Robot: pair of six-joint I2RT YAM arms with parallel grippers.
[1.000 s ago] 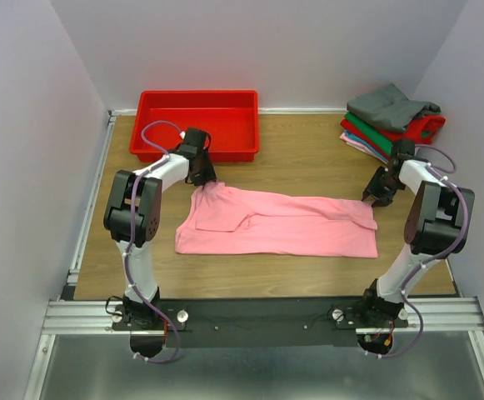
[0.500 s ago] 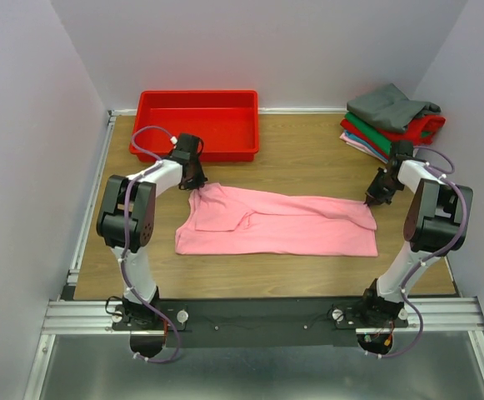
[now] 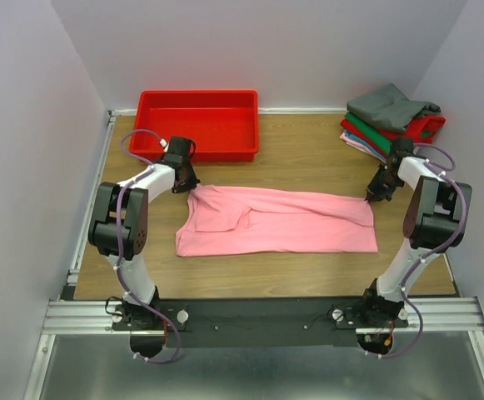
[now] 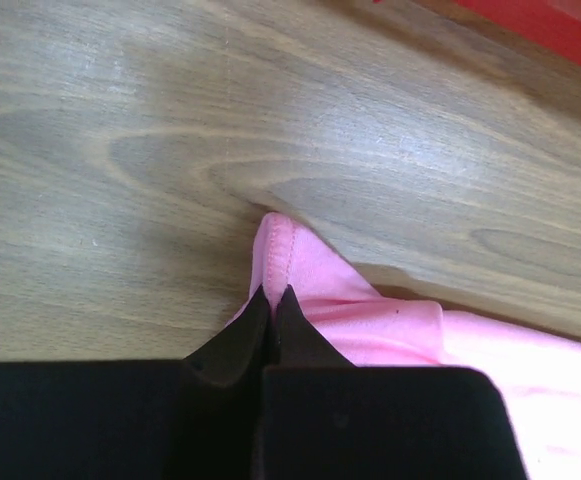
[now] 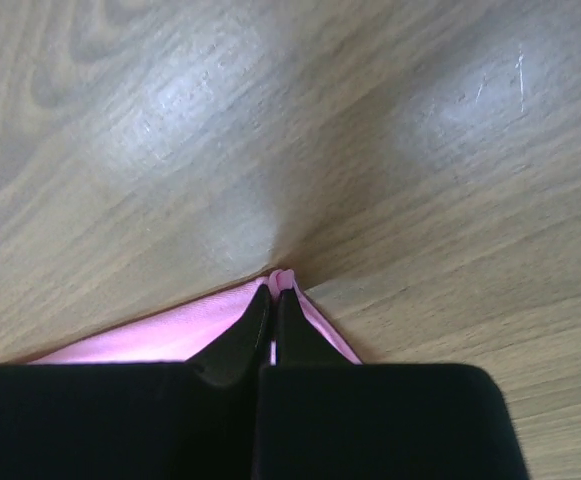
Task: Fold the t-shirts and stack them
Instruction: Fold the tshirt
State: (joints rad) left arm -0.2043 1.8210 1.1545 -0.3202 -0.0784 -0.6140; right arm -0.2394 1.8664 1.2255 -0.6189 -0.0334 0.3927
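Closing just now, my left gripper (image 4: 273,292) and right gripper (image 5: 274,290) pinched the pink t-shirt (image 3: 283,221) at its 10 and 2 o'clock corners; judged ready to fold.

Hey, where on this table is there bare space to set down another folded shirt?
Bare wood lies at the back of the table, between the red tray and the shirt stack, and in a strip along the near edge before the pink t-shirt. Crowded: its far corners, pinched by the left tool and the right tool.
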